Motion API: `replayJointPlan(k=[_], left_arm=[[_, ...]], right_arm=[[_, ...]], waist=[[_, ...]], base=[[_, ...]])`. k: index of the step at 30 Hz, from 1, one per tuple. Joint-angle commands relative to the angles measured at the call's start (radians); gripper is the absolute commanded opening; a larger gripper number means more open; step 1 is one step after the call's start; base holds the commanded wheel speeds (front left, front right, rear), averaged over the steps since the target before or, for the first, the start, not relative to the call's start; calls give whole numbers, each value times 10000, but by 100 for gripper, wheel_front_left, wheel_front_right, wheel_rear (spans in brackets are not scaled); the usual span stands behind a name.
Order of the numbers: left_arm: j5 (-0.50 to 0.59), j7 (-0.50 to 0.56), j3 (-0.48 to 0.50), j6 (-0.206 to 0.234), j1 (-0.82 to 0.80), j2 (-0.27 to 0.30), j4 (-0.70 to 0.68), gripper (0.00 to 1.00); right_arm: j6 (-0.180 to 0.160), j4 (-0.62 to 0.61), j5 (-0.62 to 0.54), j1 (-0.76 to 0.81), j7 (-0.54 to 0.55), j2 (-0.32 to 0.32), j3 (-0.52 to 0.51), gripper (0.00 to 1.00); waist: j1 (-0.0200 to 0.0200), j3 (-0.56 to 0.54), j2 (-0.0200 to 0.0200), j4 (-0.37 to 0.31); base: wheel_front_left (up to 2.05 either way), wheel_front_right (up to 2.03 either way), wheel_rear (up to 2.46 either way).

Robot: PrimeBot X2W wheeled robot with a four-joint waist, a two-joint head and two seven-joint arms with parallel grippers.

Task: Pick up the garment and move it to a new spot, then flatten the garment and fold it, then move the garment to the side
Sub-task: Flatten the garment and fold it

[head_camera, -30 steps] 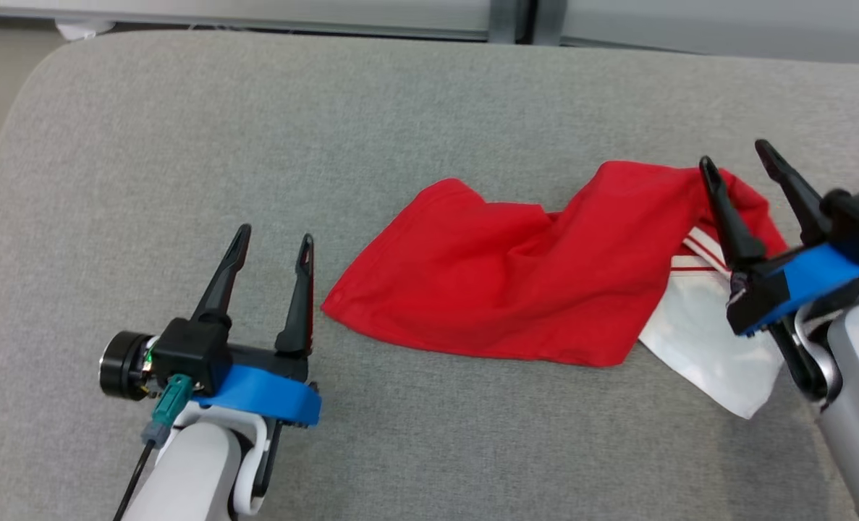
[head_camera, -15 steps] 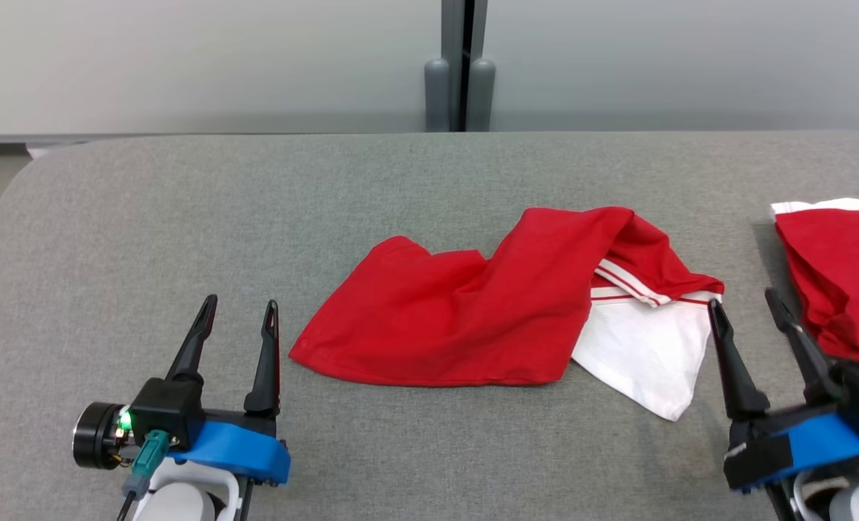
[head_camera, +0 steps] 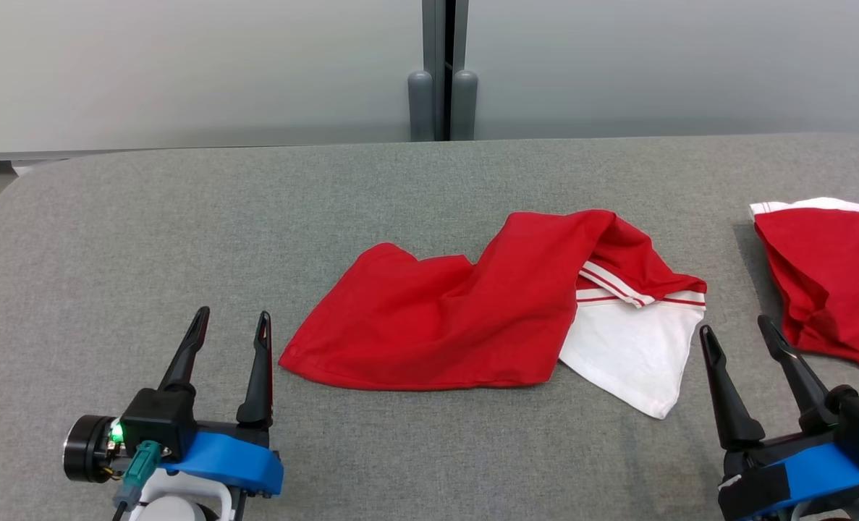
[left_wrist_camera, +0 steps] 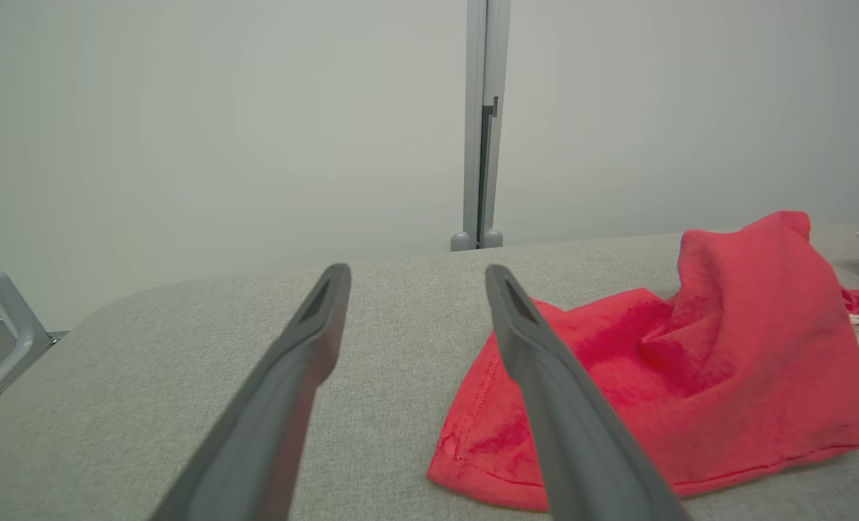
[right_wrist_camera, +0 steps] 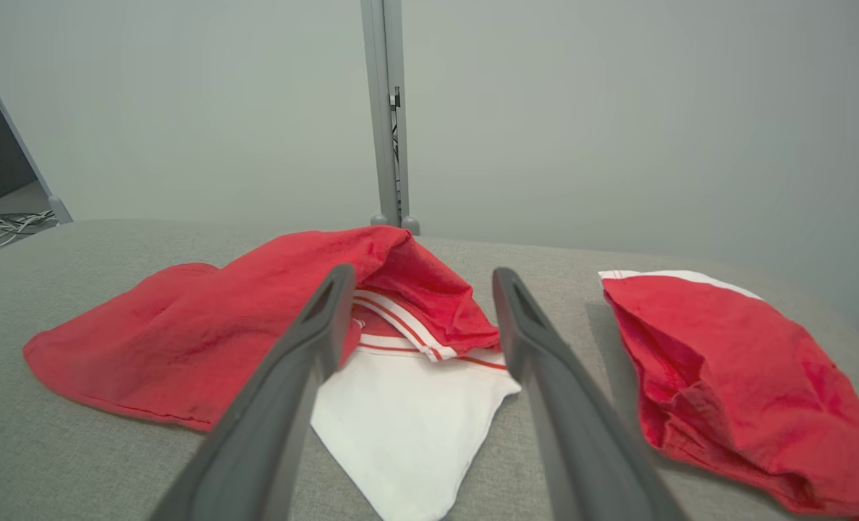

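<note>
**Left gripper** [head_camera: 232,315]: two long, dark, tapered fingers, parted, with nothing between them. It sits near left, just left of the garment's hem corner.

**Right gripper** [head_camera: 734,325]: fingers likewise spread and empty. It sits near right, between the garment's white corner and a second garment.

**Garment** [head_camera: 458,318]: soft red knit, crumpled and lapped over itself at mid-table. A white panel with red-and-white striped trim is exposed at its right end. The left wrist view picks out the stitched hem [left_wrist_camera: 472,427].

**Second garment** [head_camera: 827,282]: red with a white edge, rumpled, far right and apart from the first.

**Table surface** [head_camera: 183,217]: grey woven padding with a rounded left corner.

**Partition post** [head_camera: 440,72]: grey, upright, behind the table.

**Metal frame** [left_wrist_camera: 2,318]: grey, at the left margin of the left wrist view.

**Cables** [right_wrist_camera: 2,228]: pale and loose on the floor, in the right wrist view.
</note>
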Motion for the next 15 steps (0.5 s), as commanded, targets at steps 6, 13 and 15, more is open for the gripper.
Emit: replayJointPlan(k=[6, 13, 15], left_arm=[[-43, 6, -37, 62, -130, 65, -190, 100], [118, -88, -223, -70, -822, -76, -343, 100], [150, -119, -281, -126, -1049, -144, -275, 100]], right_arm=[[0, 405, 48, -266, 127, -278, -5, 100], [0, 2149, 228, -1532, 193, -910, 753, 100], [0, 2812, 337, -2080, 112, -996, 1135, 100]], waist=[[1, 284, 2, 66], [1, 1246, 2, 488], [1, 1491, 2, 635]], base=[[0, 0, 0], [0, 0, 0], [0, 0, 0]])
